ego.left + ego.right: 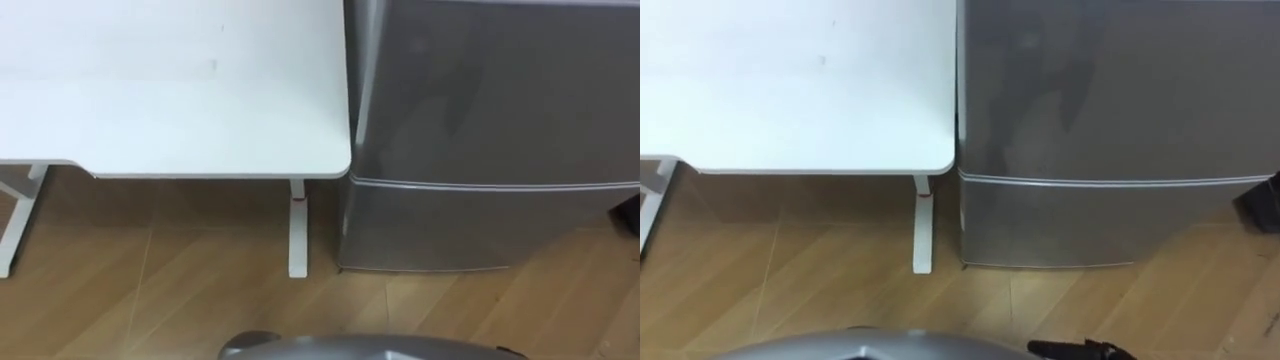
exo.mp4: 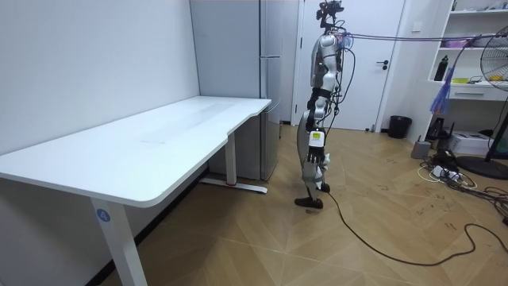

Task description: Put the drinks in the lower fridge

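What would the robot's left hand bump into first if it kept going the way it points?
The left hand hangs beside the robot's leg, pointing down, so it would probably meet the wooden floor first; the fridge stands ahead of it, not below.

A brushed-metal look with a soft, smooth sheen is shown by the tall silver-grey fridge (image 1: 490,130), dim reflections being carried on its doors. Beside the fridge, the white flat worktop (image 1: 170,90) is seen as smooth, matt laminate, borne on white painted metal legs (image 1: 297,230). Under the fridge, the light brown wood-patterned floor (image 1: 180,300) is faintly glossy.
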Controlling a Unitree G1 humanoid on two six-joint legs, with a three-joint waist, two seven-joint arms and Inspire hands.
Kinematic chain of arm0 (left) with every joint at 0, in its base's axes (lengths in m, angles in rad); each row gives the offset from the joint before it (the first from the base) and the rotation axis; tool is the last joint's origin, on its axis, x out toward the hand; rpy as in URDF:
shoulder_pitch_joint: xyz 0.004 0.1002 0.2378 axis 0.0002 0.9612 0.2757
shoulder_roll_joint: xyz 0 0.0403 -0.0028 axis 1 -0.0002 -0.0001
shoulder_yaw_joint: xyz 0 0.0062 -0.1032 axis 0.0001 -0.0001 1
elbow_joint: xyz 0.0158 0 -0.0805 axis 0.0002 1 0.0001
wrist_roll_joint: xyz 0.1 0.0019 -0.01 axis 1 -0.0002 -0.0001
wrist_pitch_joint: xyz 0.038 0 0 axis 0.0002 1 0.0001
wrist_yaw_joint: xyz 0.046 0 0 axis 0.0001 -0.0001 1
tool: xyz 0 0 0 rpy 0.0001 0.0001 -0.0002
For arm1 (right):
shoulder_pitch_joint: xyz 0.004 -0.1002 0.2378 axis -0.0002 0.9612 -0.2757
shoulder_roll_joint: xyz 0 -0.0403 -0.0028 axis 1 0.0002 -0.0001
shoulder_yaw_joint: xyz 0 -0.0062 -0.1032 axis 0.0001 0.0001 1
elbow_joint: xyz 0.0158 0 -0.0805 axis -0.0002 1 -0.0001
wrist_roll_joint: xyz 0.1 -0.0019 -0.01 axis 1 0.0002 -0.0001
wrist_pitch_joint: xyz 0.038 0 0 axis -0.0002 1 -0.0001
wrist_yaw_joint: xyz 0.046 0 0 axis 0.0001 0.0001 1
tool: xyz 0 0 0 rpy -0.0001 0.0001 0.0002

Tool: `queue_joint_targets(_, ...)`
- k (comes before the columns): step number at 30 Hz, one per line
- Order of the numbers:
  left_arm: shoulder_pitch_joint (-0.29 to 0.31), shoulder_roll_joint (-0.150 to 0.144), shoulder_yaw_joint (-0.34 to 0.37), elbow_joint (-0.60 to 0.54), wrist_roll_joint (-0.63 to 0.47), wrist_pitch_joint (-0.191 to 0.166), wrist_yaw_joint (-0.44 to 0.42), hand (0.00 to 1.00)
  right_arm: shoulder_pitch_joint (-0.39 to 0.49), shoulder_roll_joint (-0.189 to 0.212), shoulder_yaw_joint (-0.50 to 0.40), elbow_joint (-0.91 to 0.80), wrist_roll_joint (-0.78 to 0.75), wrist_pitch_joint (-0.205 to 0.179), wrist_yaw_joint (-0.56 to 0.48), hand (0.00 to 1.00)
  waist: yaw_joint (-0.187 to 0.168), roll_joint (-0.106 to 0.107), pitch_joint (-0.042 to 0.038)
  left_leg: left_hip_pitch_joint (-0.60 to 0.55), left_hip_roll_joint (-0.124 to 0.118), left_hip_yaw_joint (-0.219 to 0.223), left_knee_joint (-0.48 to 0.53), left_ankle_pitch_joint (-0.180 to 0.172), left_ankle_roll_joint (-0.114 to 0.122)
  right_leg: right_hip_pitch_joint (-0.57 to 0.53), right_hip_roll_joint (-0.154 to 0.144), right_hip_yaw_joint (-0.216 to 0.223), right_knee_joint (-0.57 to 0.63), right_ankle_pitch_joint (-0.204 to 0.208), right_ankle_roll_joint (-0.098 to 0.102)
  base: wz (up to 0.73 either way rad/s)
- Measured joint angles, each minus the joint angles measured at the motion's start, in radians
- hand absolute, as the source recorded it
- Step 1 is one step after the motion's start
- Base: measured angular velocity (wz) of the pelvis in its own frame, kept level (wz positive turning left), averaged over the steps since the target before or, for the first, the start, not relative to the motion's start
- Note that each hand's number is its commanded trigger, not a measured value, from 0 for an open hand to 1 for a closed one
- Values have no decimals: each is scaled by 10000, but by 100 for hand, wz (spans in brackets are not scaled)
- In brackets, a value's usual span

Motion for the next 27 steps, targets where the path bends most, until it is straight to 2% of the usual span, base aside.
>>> queue_joint_targets(7, -165, -102, 16, 291, -3, -39, 1, 0, 15, 2, -119, 49, -322, 76, -440, 0, -65, -6, 2, 28, -108, -83, 43, -3, 6, 113, -83, -30, -1, -81, 61, 5)
queue_joint_targets(11, -160, -168, 18, 358, 4, -59, -38, 0, -26, 35, -100, 40, -1106, 72, -460, 0, -37, -20, 3, 35, -109, -81, 41, -3, 6, 144, -70, -4, 0, -89, 61, 3)
queue_joint_targets(22, -145, -169, 14, 315, 3, -67, -295, 0, -64, 78, -94, 34, -2178, 79, -471, 0, 14, -52, 3, 11, -107, -81, 71, -3, 7, 136, -63, -5, 4, -109, 40, 0)
queue_joint_targets(27, -166, -159, -79, 316, 1, -117, -305, 0, -128, 78, 191, 59, -2326, 97, -490, 0, 26, -120, 12, -6, -108, -88, 74, -3, 7, 133, -63, -32, 0, -115, 38, 0)
